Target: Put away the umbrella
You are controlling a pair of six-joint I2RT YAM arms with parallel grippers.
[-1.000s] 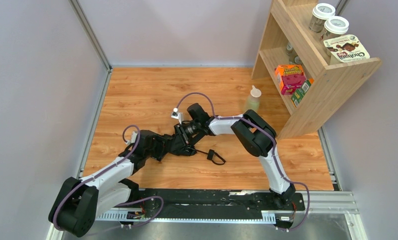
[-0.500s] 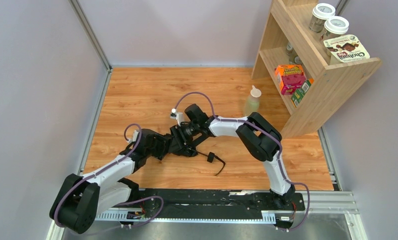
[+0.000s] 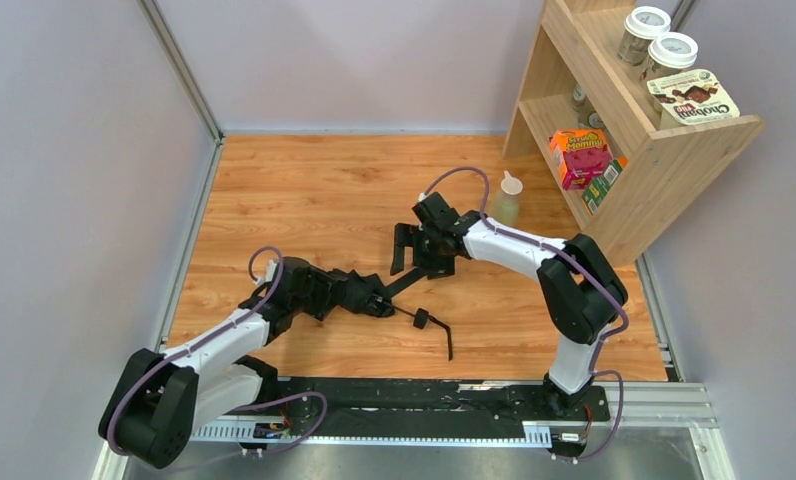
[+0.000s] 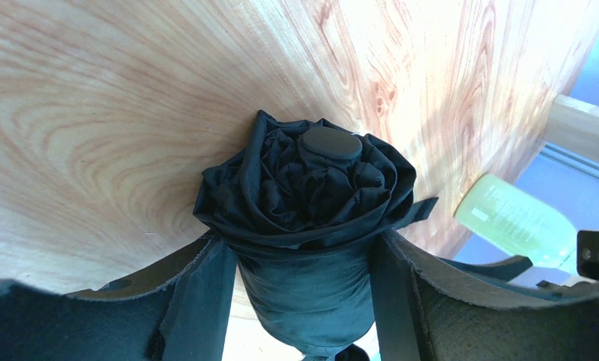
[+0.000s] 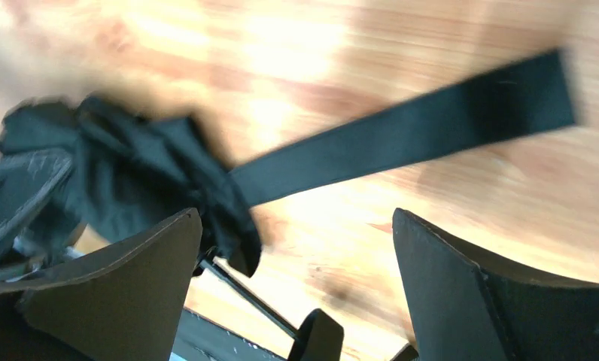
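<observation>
The umbrella lies folded on the wooden table, a little toward 7 o'clock from the middle. The left gripper pinches its bunched canopy, a finger pressed against each side; in the left wrist view the round cap points toward the camera. The thin shaft runs off toward 4 o'clock to the knob handle, with the strap trailing beyond it.

The right gripper hangs at 1 o'clock from the canopy, jaws spread wide and holding nothing. Its wrist view is blurred, but a flat black band, probably the closure strap, stretches over the wood. A pale green bottle stands beside a wooden shelf at 2 o'clock.
</observation>
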